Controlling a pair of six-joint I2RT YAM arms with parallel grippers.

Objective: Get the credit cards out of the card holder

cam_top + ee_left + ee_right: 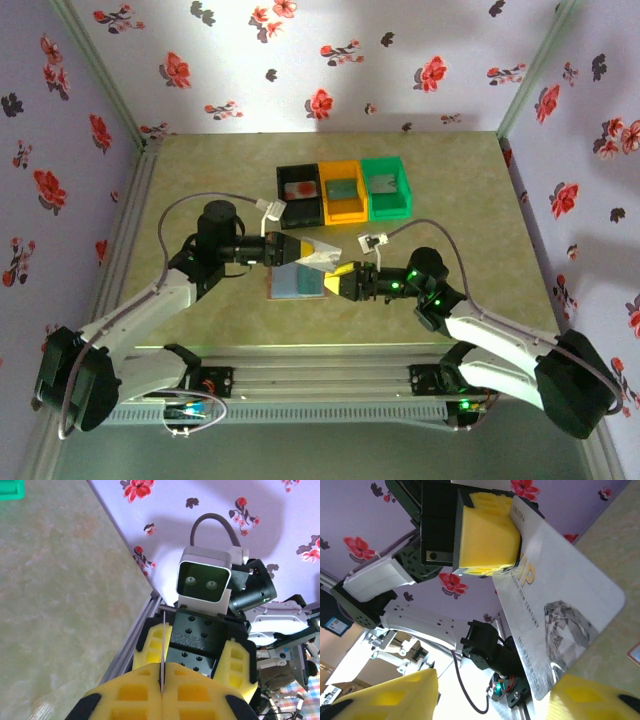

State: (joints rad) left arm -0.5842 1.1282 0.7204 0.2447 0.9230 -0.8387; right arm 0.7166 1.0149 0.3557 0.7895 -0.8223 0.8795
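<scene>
Item one: a thin, flat, silvery-grey rectangular credit card (560, 615) with gold lettering and a faceted gem motif, held clear of the table and well away from the holder's pockets. The left gripper (312, 250), with yellow ribbed fingers (487, 535), is clamped tight on one short end of the card; from the left wrist the card appears edge-on as a thin line (162, 650) pinched between the two closed pads. Item two: the right gripper (335, 280), facing the left one just beside it, has its yellow fingers (590, 700) parted. The free end of the card reaches into the gap between them; whether it touches either pad cannot be told. Item three: a small folding card holder (293, 283), pale blue-grey inside with a tan edge, lying open and flat on the mottled olive-beige table (200, 180), directly beneath the two grippers. Item four: a row of three small open plastic bins at the far side, a black bin (299, 192), an orange bin (342, 192) and a green bin (386, 188), standing side by side and touching, well apart from the holder.
</scene>
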